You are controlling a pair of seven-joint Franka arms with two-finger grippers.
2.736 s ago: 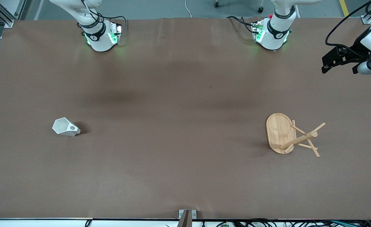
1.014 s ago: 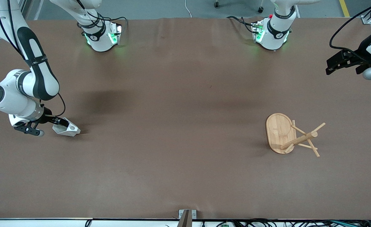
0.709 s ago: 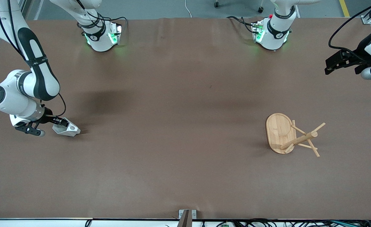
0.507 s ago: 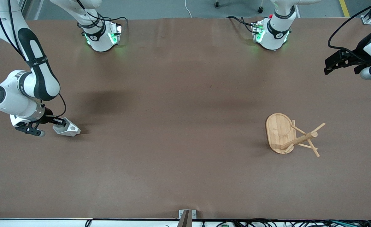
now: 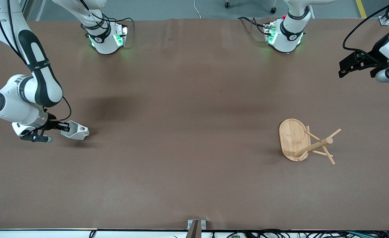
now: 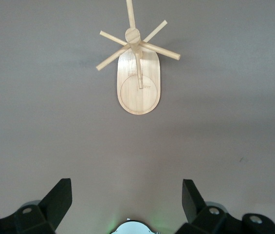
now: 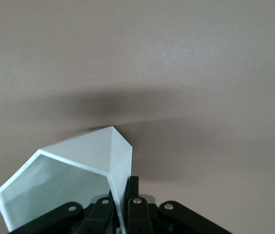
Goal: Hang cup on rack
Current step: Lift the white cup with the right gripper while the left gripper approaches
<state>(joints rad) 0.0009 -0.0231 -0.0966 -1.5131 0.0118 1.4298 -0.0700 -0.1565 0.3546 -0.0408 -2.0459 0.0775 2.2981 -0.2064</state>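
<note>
The white faceted cup (image 5: 77, 131) hangs on its side in my right gripper (image 5: 64, 126), just above the table at the right arm's end. The gripper is shut on the cup's rim wall: in the right wrist view one finger is inside the mouth and the other finger (image 7: 133, 187) is outside, with the cup (image 7: 83, 161) pinched between them. The bamboo rack (image 5: 293, 137) stands on its oval base toward the left arm's end, its pegs spreading from the post. My left gripper (image 5: 342, 68) is open and waits high at the table's edge; its wrist view shows the rack (image 6: 138, 80) below.
The brown table (image 5: 188, 132) has nothing else lying on it. The two arm bases (image 5: 107, 38) (image 5: 285, 34) stand along the edge farthest from the front camera. A small metal bracket (image 5: 196, 225) sits at the nearest edge.
My right arm came in and closed on the cup's rim. In the last half second it raised the cup slightly and carried it a little toward the table's middle. The left gripper barely drifted.
</note>
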